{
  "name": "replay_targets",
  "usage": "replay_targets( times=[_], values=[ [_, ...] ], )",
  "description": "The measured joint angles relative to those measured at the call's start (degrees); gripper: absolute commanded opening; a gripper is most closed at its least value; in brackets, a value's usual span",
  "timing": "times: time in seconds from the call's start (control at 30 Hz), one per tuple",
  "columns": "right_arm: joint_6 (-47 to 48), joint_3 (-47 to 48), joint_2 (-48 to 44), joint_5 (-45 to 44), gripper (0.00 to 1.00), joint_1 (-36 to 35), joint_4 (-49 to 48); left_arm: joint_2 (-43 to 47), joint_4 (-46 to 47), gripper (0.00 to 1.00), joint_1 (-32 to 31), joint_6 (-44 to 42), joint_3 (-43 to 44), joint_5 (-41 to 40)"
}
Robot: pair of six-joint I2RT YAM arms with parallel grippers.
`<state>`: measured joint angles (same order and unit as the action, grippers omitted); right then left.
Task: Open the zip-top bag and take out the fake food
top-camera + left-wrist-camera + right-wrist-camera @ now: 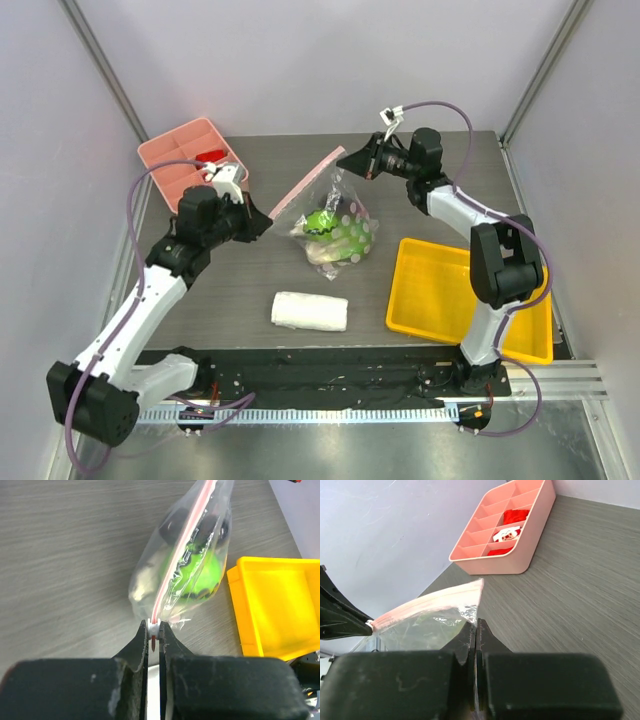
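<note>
One white folded towel (310,311) lies nearest from above; behind, one clear crinkly zip-top bag (352,232) holding green fake food (322,222) stretches between left tool (264,222) and right tool (347,160). Left wrist: pinching its pink zip strip (170,580). Right wrist: clamped on its corner.

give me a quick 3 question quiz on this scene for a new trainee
1. True or false: the fake food is already out of the zip-top bag.
2. The bag is gripped by: A one gripper, B both grippers.
3. Fill in: the tray is coloured ____.
Key: 1 false; 2 B, left gripper and right gripper both pinch it; 3 yellow.
</note>
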<state>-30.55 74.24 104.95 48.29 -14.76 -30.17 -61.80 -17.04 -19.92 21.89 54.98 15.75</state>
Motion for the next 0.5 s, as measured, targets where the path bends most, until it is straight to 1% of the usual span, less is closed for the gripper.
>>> replay_targets(
  times=[0.17, 0.2, 0.23, 0.27, 0.33, 0.37, 0.43, 0.5],
  values=[
    [-0.5, 1.7, 3.3, 2.9, 0.01, -0.7, -1.7, 5.2, -3.8, 0.00, 0.0, 1.6, -2.7, -3.4],
    [-1.0, 1.9, 3.9, 4.0, 0.01, -0.9, -3.0, 6.1, -4.6, 0.03, 0.0, 1.7, -3.0, -3.5],
    [-1.5, 2.1, 4.4, 5.0, 0.01, -1.0, -4.0, 7.0, -5.1, 0.09, 0.0, 1.7, -3.3, -3.3],
    [-2.4, 2.4, 5.1, 6.6, 0.01, -1.0, -5.7, 7.7, -5.7, 0.26, 0.0, 1.7, -3.3, -2.8],
    [-4.0, 3.1, 6.4, 8.9, 0.01, -1.0, -8.9, 8.7, -6.3, 0.41, 0.1, 1.3, -3.1, -1.1],
    [-5.1, 3.5, 7.1, 9.4, 0.02, -0.9, -10.9, 8.9, -7.3, 0.53, 0.1, 0.8, -2.7, -0.3],
    [-7.4, 3.8, 8.2, 11.1, 0.02, 0.0, -15.3, 8.8, -8.7, 0.58, 0.2, 0.0, -1.7, 1.5],
    [-9.3, 3.9, 8.7, 12.7, 0.01, 0.7, -18.6, 7.3, -9.9, 0.60, 0.3, -0.7, 1.0, 3.3]
  ],
)
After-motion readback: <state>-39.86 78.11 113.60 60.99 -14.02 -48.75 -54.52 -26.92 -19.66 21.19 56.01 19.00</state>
